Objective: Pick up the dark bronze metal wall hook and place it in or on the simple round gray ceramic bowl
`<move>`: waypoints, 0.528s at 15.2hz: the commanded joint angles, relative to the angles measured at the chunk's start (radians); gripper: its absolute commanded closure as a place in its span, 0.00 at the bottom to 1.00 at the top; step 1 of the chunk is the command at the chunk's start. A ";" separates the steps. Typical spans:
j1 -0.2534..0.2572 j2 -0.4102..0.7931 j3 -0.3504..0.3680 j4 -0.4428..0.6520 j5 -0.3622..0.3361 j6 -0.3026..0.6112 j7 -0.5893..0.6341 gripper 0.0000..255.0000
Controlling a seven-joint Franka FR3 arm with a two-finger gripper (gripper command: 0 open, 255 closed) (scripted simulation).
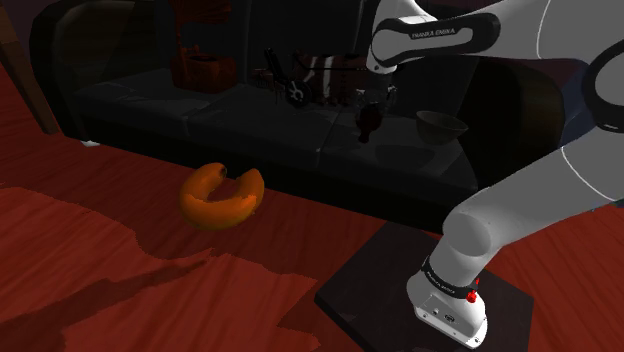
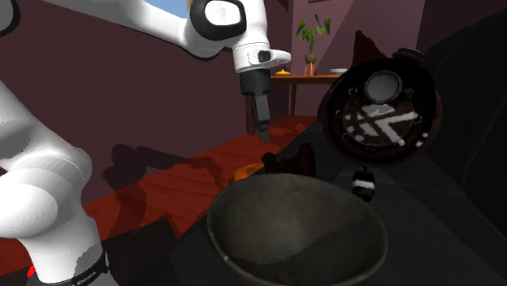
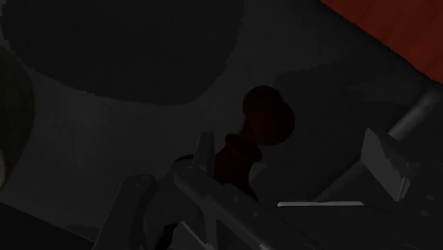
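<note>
As the bowl [image 2: 296, 231] stands nearest in the second exterior view, it is noted first: round, grey, upright, nothing in it, set on the seat of the dark sofa [image 1: 200, 110]. Just beyond it the hook [image 1: 368, 122] is seen, a dark reddish piece with a round knob on a short turned stem. It is near the bowl but apart from it. The hand [image 2: 265, 134] is hung over the hook, pointed down, close above it. Contact is not shown, and the hand is seen to be open in the wrist view. Step judged: descent and grasp; hook not yet lifted.

For a good grasp, the hand is best centred on the narrow stem below the knob, since a slip off the rounded knob is likely. The descent should be stopped before the seat is pressed. Once the hook is clamped, a straight lift is advised before any sideways travel, so that the bowl's rim is cleared. A low release over the bowl's middle is advised, lest the bowl be tipped.

Further back, a round dark object [image 2: 380, 110] with a pale cross mark is seen on the sofa; it should be left undisturbed.

Writing: "FRANKA EMIKA" [image 1: 440, 33] is read in white on a dark band of the arm. Lettering at the arm's base is cut by the picture edge and is not read in full.
</note>
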 commanded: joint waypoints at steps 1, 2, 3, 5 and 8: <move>-0.025 0.055 -0.009 0.019 -0.011 0.035 0.050 0.00; -0.037 0.084 -0.014 0.034 -0.016 0.050 0.073 0.00; -0.049 0.113 -0.020 0.050 -0.021 0.063 0.095 0.00; -0.053 0.126 -0.024 0.045 -0.024 0.081 0.103 0.00; -0.056 0.137 -0.029 0.015 -0.028 0.122 0.105 0.00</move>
